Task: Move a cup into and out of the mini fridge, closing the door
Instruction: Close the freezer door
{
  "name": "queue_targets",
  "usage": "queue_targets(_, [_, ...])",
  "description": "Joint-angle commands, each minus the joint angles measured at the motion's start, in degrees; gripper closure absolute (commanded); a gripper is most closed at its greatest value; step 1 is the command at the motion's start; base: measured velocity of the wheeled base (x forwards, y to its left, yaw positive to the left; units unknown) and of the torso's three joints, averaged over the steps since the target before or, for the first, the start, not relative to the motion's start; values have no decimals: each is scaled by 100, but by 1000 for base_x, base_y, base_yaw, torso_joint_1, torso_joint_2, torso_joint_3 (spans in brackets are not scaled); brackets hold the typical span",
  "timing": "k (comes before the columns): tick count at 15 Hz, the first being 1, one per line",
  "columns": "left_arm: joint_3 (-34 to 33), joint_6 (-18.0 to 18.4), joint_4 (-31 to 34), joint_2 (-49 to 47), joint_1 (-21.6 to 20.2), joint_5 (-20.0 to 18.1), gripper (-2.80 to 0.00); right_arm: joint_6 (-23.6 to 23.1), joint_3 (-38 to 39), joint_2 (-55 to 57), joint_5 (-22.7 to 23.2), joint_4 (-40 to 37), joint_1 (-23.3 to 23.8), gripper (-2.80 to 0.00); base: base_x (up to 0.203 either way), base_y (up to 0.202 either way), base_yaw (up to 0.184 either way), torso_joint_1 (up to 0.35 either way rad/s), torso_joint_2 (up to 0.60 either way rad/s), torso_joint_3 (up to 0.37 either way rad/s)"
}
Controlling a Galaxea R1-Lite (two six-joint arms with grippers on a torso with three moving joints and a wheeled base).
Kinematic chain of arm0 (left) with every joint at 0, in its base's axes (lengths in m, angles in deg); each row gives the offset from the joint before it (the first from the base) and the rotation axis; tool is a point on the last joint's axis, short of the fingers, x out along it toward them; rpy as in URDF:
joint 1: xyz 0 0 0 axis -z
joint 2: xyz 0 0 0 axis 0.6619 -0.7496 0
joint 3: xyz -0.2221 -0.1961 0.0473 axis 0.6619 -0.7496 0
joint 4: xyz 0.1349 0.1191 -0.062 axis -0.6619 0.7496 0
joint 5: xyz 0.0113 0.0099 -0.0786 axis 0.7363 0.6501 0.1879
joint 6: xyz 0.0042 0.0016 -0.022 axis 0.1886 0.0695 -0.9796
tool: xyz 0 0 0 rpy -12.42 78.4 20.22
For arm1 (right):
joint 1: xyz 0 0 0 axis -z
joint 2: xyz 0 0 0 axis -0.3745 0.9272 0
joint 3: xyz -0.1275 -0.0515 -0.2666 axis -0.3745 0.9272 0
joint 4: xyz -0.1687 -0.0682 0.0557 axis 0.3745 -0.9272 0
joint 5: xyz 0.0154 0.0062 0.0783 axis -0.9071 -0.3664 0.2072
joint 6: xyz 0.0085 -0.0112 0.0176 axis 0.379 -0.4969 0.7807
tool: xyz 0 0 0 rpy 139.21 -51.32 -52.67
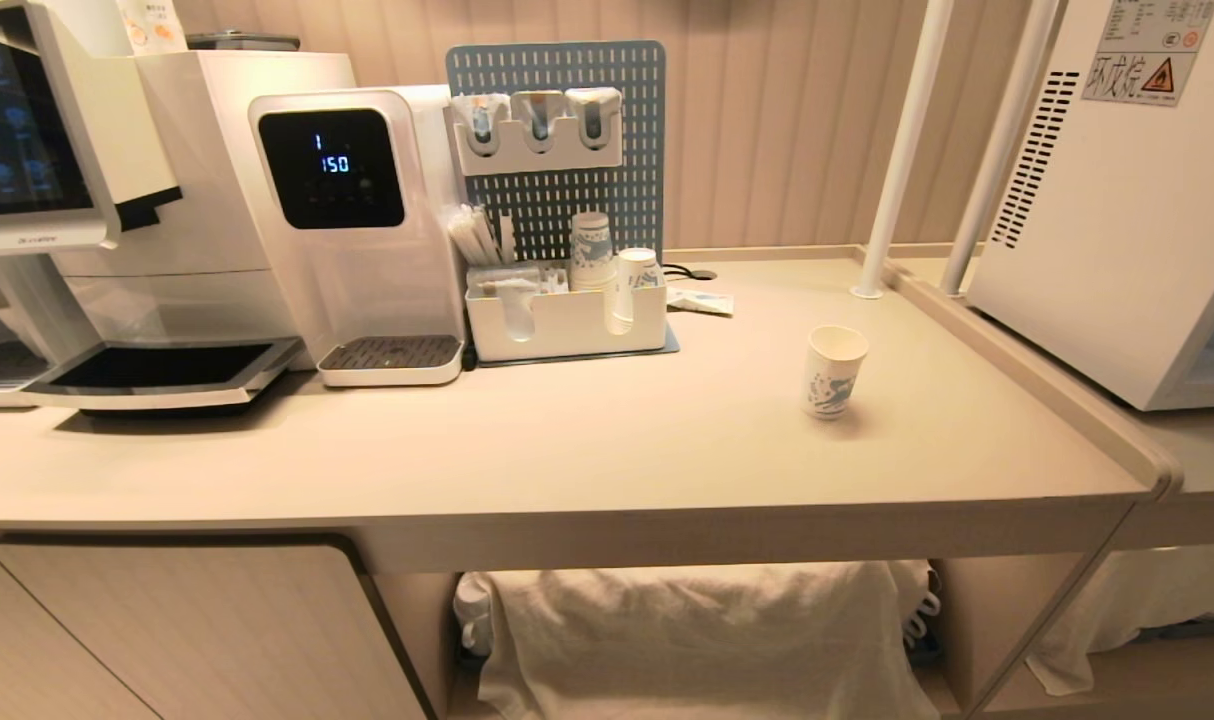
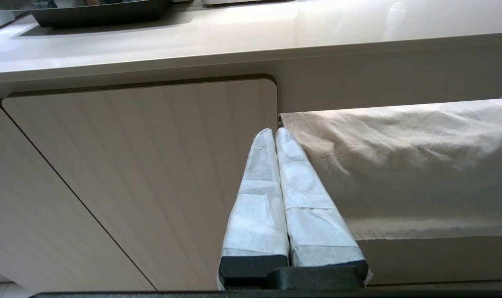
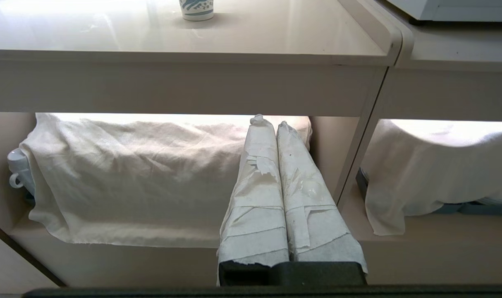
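Upright, the cup (image 1: pixel 833 371) stands alone on the tabletop (image 1: pixel 587 450) near the mini fridge (image 1: pixel 1117 200); below, left pincer (image 2: pixel 275 132) and right pincer (image 3: pixel 267 122) hang pressed together, empty.

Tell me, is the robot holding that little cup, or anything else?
Nothing. Both the left gripper and right gripper are shut and empty, below the counter; the cup stands alone on top.

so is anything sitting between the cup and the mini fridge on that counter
Nothing visible on the counter does. The cup stands alone, with bare surface toward the mini fridge on the right. Only the counter's raised edge lies between them; the fridge's door is mostly out of frame.
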Motion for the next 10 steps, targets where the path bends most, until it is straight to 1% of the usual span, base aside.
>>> queue_targets(1, [0, 1, -1, 0, -2, 0, 0, 31, 15, -68, -9, -13, -2, 0, 0, 0, 0, 0, 0, 0])
queue_targets(2, [0, 8, -1, 0, -2, -3, 0, 47, 15, -68, -18, -9, -2, 0, 0, 0, 0, 0, 0, 0])
queue_targets(3, [12, 111, 37, -5, -2, -26, 0, 30, 15, -68, -13, -13, -2, 0, 0, 0, 0, 0, 0, 0])
queue_targets(4, [6, 438, 26, -8, -2, -42, 0, 30, 15, -68, -9, -13, -2, 0, 0, 0, 0, 0, 0, 0])
queue_targets(5, [8, 590, 14, -9, -2, -82, 0, 30, 15, -68, -10, -13, -2, 0, 0, 0, 0, 0, 0, 0])
queue_targets(8, [9, 535, 17, -9, 0, -70, 0, 21, 15, -68, -18, -5, -2, 0, 0, 0, 0, 0, 0, 0])
queue_targets(10, [9, 538, 17, -9, -2, -70, 0, -6, 15, -68, 8, -5, -2, 0, -143, 0, 0, 0, 5, 4])
